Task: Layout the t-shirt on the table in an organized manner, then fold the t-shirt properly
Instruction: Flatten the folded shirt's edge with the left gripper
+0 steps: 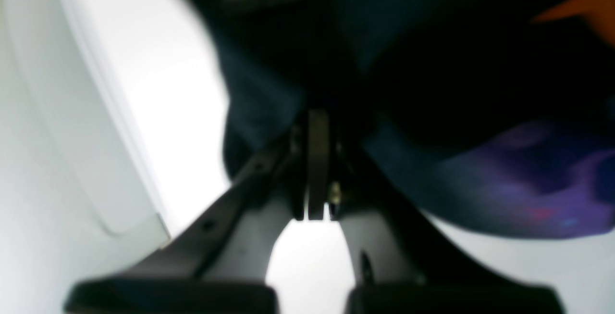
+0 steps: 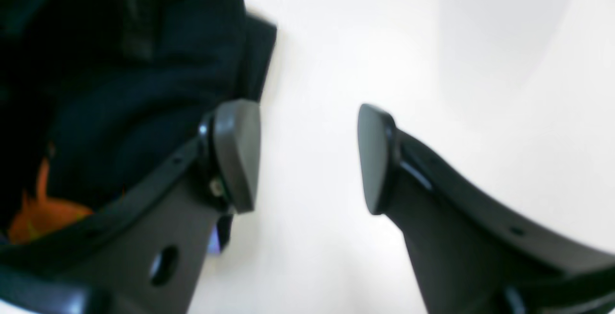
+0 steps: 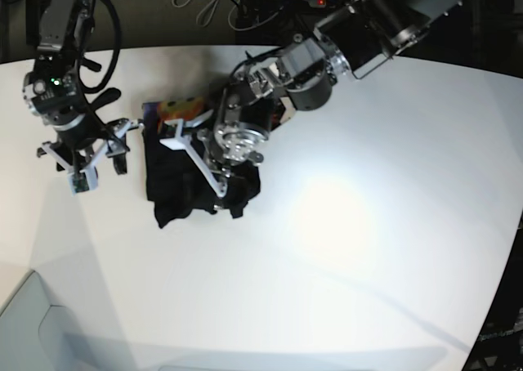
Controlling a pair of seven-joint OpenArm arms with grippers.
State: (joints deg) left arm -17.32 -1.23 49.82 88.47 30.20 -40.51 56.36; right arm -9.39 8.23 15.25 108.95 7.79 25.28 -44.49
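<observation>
The t-shirt sits bunched in a dark heap on the counter, toward its far-left part, not laid out yet. My left tool has its jaws pressed together, and the wrist view shows black cloth bulging right above the pads, so I judge it is pinching a fold of the shirt. My right tool stands wide with nothing between the pads; only white counter shows in the gap, and the shirt lies just beside one finger.

Risks from here:
- The pinch may have caught several layers, not one hem. Lifting would then drag the whole clump instead of opening it.
- The grip looks shallow, so cloth could slip out on a fast pull.
- The two arms are close at the heap. If the right tool goes in for a second corner, the fingers could collide or snag the same fold.
- The print faces partly up at the far edge of the pile, so I can't tell which side is the front.

Room: plenty of bare counter to the near side and toward the right edge, well apart from the shirt. The far edge is closer, and cables lie beyond it, so I'd spread toward the near-right.
</observation>
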